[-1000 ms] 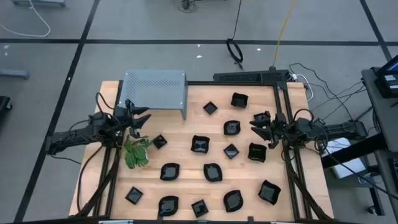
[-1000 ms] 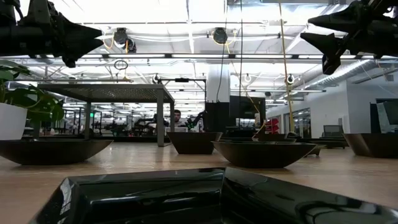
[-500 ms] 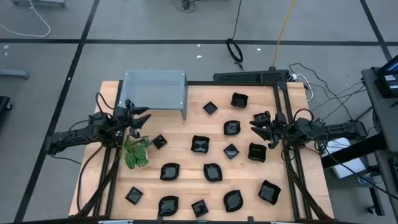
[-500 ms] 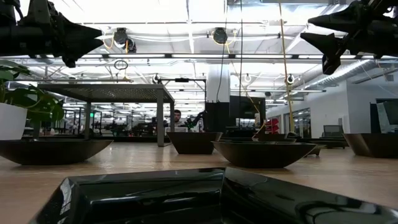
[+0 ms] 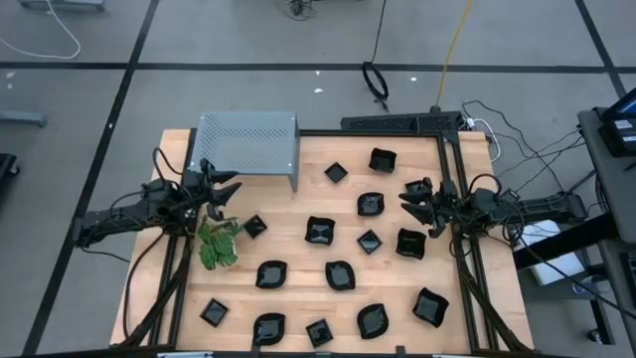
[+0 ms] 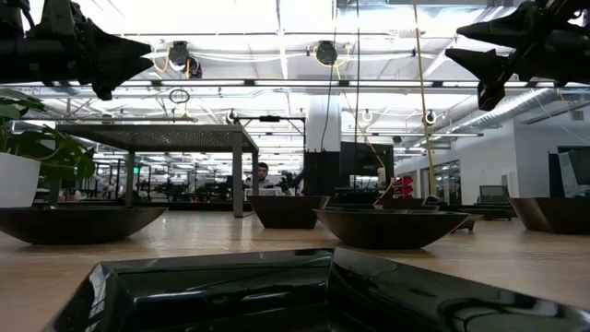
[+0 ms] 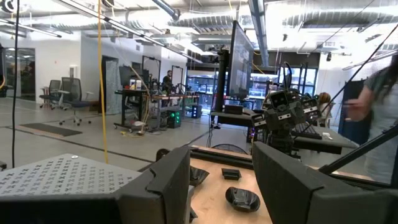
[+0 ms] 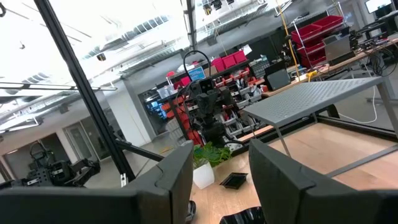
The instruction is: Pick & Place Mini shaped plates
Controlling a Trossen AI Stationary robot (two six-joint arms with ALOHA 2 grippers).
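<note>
While both arms hang up above the light wooden table (image 5: 298, 249), nothing is being held. On the left side, the left gripper (image 5: 225, 187) floats over the table edge, just in front of the grey metal shelf with little holes (image 5: 248, 141). Its two dark fingers (image 7: 168, 180) are spread apart with only air between them. Right beside it, a bit nearer, sits the green leafy plant in a white pot (image 5: 218, 242).

Moving to the middle, the small shiny black plates (image 5: 320, 231) lie scattered flat on the wood. Some are square, some are round, some look like petals. A small square one (image 5: 255, 226) rests just right of the plant. Five more (image 5: 215, 313) sit in the near row along the front edge, and two (image 5: 272, 273) lie side by side in the row behind. One square plate (image 5: 337, 173) lies far back, near the shelf's right leg. In the low view, one plate (image 6: 277, 290) is very close and fills the bottom.

On the right side, the right gripper (image 5: 409, 197) hangs over the table, its fingers (image 8: 171, 180) apart and empty too. A plate (image 5: 410, 243) lies just near of it, and another (image 5: 382, 159) lies farther back.
</note>
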